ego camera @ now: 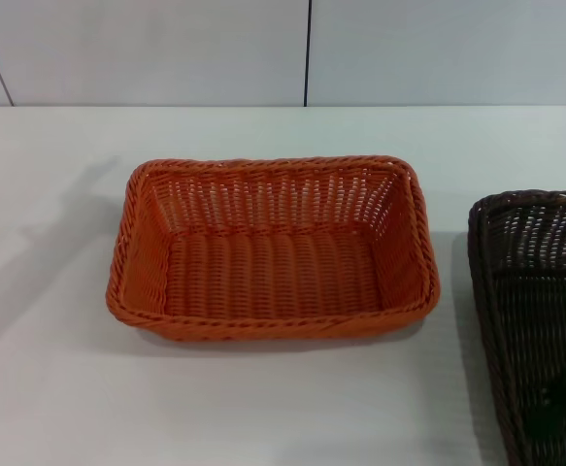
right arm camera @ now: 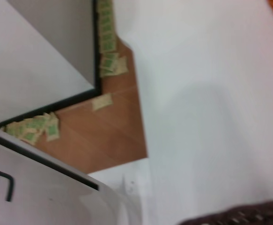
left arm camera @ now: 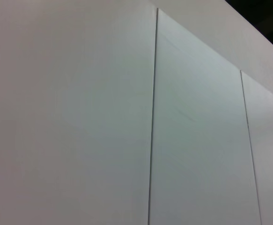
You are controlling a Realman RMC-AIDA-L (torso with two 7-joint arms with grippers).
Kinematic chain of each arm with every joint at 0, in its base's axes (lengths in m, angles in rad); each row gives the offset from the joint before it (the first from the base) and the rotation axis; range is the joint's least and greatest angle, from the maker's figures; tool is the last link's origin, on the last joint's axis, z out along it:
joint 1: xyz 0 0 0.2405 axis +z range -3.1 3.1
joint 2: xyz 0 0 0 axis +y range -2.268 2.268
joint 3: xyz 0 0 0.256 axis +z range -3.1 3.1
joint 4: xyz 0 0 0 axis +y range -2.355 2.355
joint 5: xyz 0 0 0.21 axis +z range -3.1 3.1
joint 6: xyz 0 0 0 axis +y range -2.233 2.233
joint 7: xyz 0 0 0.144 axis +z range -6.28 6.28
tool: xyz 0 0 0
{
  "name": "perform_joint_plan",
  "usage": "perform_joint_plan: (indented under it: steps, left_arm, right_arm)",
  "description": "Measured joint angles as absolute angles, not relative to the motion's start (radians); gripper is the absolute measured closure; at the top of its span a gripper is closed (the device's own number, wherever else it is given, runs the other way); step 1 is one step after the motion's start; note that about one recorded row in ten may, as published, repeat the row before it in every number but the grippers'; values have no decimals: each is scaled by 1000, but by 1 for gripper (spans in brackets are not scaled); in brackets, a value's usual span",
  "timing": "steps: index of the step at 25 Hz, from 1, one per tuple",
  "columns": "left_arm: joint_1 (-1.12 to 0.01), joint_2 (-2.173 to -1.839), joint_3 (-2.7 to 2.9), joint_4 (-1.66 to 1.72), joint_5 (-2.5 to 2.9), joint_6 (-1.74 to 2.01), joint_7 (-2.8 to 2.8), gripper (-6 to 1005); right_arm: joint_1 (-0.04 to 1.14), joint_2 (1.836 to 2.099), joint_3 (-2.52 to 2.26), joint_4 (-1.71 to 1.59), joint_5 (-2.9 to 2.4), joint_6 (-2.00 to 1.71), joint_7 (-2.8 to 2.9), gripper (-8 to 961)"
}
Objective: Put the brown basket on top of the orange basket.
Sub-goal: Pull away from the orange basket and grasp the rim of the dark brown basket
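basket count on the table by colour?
Orange basket: 1, near the middle of the table
Brown basket: 1, on the robot's right, partly cut off at the edge of the head view, apart from the orange one
Total: 2 baskets, both upright and not stacked. Only the right hand shows, in the bottom-right corner of the head view.

The orange basket (ego camera: 273,252) sits on the table (ego camera: 59,388) near the middle of the head view, and the brown basket (ego camera: 540,320) sits on the same table to its right — apart from it, with a strip of bare table between, and partly cut off by the picture's edge. Behind the table stands a panelled wall (ego camera: 147,49). In the right wrist view a bit of the brown basket's rim (right arm camera: 239,216) shows at the edge — beyond the table (right arm camera: 211,93) lies floor (right arm camera: 103,136).
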State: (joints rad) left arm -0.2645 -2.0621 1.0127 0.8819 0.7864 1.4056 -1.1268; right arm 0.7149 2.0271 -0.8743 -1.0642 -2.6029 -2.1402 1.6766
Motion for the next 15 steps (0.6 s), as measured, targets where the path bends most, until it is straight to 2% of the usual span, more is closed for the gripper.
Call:
perform_joint_plan:
  steps: [8,14,15]
  left_arm:
    - [-262,-2063,1000,873,786,1414,-1126,170]
    - [-261,-2063,1000,863,786,1414,-1126,170]
    - [-262,-2063,1000,861,786,1414,-1126,170]
  right_arm:
    - [731,2035,-861,-1069,-2575,-2174,1677,368]
    - [735,2003,-747,-1168,-2574,-2157,1687,367]
    - [736,1987,-729,-1219,-2578,-2144,1704,367]
